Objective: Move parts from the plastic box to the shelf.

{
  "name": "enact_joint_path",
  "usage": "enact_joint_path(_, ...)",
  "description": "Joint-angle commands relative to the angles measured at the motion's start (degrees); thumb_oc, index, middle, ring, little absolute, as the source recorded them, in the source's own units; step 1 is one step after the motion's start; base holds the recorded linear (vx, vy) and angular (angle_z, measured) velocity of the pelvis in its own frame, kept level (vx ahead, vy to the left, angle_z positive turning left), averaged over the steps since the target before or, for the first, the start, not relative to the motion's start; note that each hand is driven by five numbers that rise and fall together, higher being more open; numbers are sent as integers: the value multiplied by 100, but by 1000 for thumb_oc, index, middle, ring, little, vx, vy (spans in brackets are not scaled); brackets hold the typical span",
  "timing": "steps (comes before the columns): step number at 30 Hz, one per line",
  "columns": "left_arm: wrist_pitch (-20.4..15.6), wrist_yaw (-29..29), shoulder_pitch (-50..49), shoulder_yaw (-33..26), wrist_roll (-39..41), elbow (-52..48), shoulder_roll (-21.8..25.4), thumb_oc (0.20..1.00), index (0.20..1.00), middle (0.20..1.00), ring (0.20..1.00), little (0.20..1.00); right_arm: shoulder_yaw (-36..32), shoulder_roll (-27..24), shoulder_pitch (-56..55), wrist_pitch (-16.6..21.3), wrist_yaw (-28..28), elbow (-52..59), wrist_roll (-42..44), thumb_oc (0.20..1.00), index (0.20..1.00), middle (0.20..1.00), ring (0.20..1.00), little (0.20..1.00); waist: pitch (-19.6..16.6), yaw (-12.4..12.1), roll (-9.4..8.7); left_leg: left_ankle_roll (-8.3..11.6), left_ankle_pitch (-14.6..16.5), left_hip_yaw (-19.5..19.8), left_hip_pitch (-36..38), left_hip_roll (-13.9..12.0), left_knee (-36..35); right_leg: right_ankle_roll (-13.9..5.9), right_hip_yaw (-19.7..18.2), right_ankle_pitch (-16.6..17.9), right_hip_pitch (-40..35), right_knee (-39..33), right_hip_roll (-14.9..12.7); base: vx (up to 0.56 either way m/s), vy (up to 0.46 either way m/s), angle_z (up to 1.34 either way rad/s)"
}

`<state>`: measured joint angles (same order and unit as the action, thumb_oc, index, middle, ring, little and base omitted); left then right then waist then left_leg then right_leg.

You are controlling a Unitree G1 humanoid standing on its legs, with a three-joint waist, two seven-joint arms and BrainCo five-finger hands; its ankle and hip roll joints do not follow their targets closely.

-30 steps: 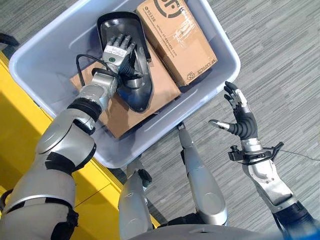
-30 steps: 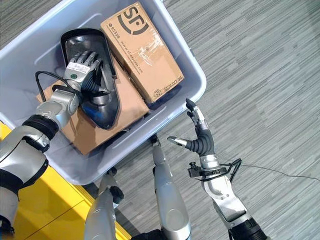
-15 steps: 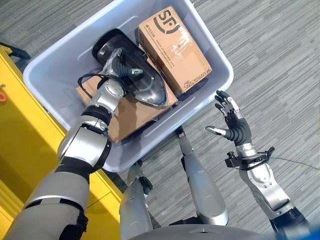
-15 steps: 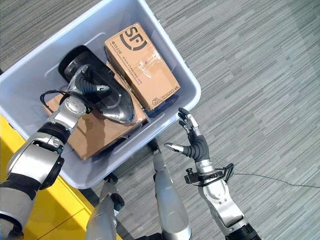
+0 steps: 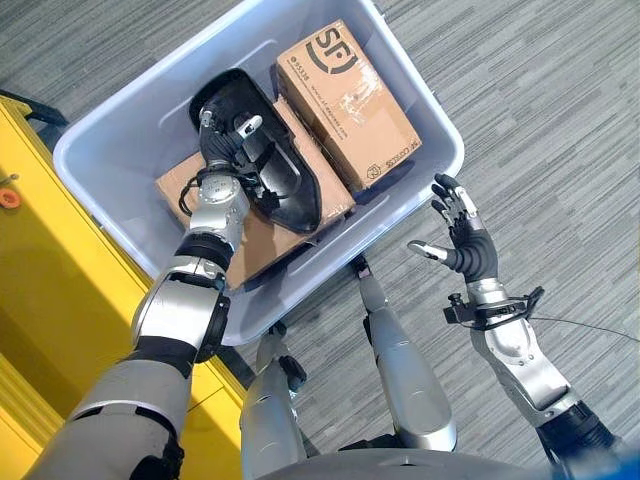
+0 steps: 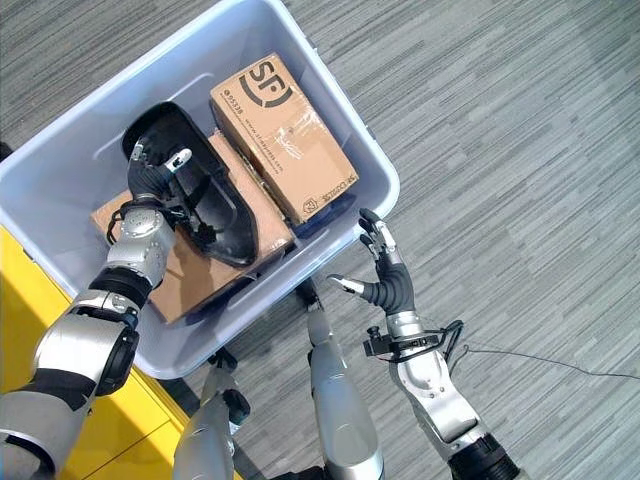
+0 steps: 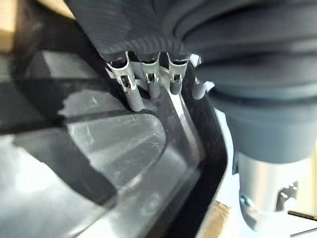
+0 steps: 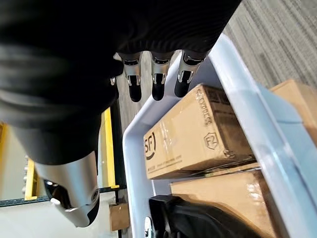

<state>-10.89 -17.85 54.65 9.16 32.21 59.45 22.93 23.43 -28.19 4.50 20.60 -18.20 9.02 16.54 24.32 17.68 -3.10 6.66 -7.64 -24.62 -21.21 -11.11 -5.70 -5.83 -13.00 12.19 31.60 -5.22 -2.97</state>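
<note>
The left hand (image 5: 222,150), laid flat on the black part (image 5: 275,180) a second ago, now points open fingers at its edge inside the plastic box (image 5: 430,120), so gripping looks next, while the right hand (image 5: 462,236) hangs open outside.

The left arm reached forward from the lower left, its silver forearm stretched long and the wrist bent so that the left hand (image 5: 232,145) lay with its dark ribbed cover turned up. Its fingers (image 7: 132,91) were open over the rim of a black moulded part (image 5: 262,165), and the thumb stood out to one side. The right arm rose from the lower right with the forearm nearly upright. The right hand (image 5: 462,232) was held in the air, palm turned toward the left arm, its fingers (image 8: 157,82) straight and slightly spread, thumb pointed sideways, touching nothing.
</note>
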Motion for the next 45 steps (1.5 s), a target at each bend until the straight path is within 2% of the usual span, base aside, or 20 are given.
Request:
enact_joint_path(1, 265, 78, -232, -91, 293, 801, -258, 1000, 1000, 1000, 1000, 1000, -329, -42, 185, 110, -86, 109, -284, 1000, 1000, 1000, 1000, 1000, 390, -85, 7, 436, 289, 355, 1119, -336, 70, -420, 167, 94, -138, 430, 148, 0, 0, 0)
enact_joint_path(11, -120, 128, -1433, -51, 878, -474, -508, 1000, 1000, 1000, 1000, 1000, -443, -112, 306, -15, -287, 105, -567, 1000, 1000, 1000, 1000, 1000, 397, -272, 204, 387, 302, 408, 1256, -240, 70, -402, 223, 73, -324, 447, 59, 0, 0, 0)
enact_joint_path(12, -259, 113, -1754, 100, 913, -1127, -480, 1000, 1000, 1000, 1000, 1000, -469, -126, 342, -35, -335, 130, -638, 1000, 1000, 1000, 1000, 1000, 383, -320, 260, 378, 302, 431, 1276, -224, 70, -400, 245, 71, -373, 437, 24, -88, -53, 2)
enact_joint_path(13, -402, 63, -2079, 181, 971, -1782, -418, 1000, 1000, 1000, 1000, 1000, -517, -162, 342, -50, -362, 180, -712, 1000, 1000, 1000, 1000, 1000, 396, -335, 244, 357, 128, 409, 1232, -215, 70, -368, 228, 195, -328, 473, 11, -89, -51, 3)
enact_joint_path(14, -467, 37, -2257, 211, 1022, -2114, -392, 1000, 1000, 1000, 1000, 1000, -536, -168, 356, -60, -389, 199, -741, 1000, 1000, 1000, 1000, 1000, 384, -355, 262, 352, 123, 422, 1233, -209, 70, -367, 237, 197, -342, 468, 0, 0, 0, 0)
enact_joint_path(15, -463, 39, -2260, 220, 1021, -2115, -390, 1000, 1000, 1000, 1000, 1000, -538, -161, 352, -63, -391, 194, -740, 1000, 1000, 1000, 1000, 1000, 352, -376, 310, 366, 290, 458, 1288, -210, 70, -393, 267, 72, -413, 432, -11, 0, 0, 0)
enact_joint_path(16, -590, 82, -2663, 304, 1031, -2874, -249, 1000, 1000, 1000, 1000, 1000, -638, -185, 349, -59, -435, 290, -801, 1000, 1000, 1000, 1000, 1000, 355, -395, 285, 336, 124, 445, 1234, -192, 70, -363, 238, 195, -370, 454, -19, -3, 2, 4)
enact_joint_path(21, -721, 414, -3553, 504, 1137, -4582, 8, 1000, 1000, 1000, 1000, 1000, -853, -308, 366, -54, -408, 555, -1001, 1000, 1000, 1000, 1000, 1000, 273, -472, 333, 289, 164, 527, 1253, -144, 70, -365, 282, 173, -452, 444, -78, -21, -4, 11)
enact_joint_path(28, -756, 653, -3960, 578, 1099, -5651, 193, 1000, 1000, 1000, 1000, 1000, -880, -418, 534, -68, -332, 646, -1106, 1000, 1000, 1000, 1000, 1000, 124, -558, 369, 251, 211, 643, 1258, -89, 70, -386, 377, 155, -588, 391, -168, 0, 4, 11)
enact_joint_path(36, -878, 833, -4470, 362, 610, -6656, 504, 1000, 1000, 1000, 1000, 1000, -892, -702, 933, -34, -95, 797, -1320, 1000, 1000, 1000, 1000, 1000, -14, -729, 390, 198, 230, 837, 1266, -35, 70, -417, 538, 108, -789, 369, -272, 1, -3, 13)
enact_joint_path(45, -894, 1316, -5092, 203, 773, -7001, 717, 1000, 1000, 1000, 1000, 1000, -643, -1337, 2115, -420, 54, 139, -2259, 1000, 1000, 1000, 1000, 1000, -100, -1077, 391, 169, 165, 1145, 1168, 27, 70, -437, 809, 79, -992, 354, -427, -7, -10, 22)
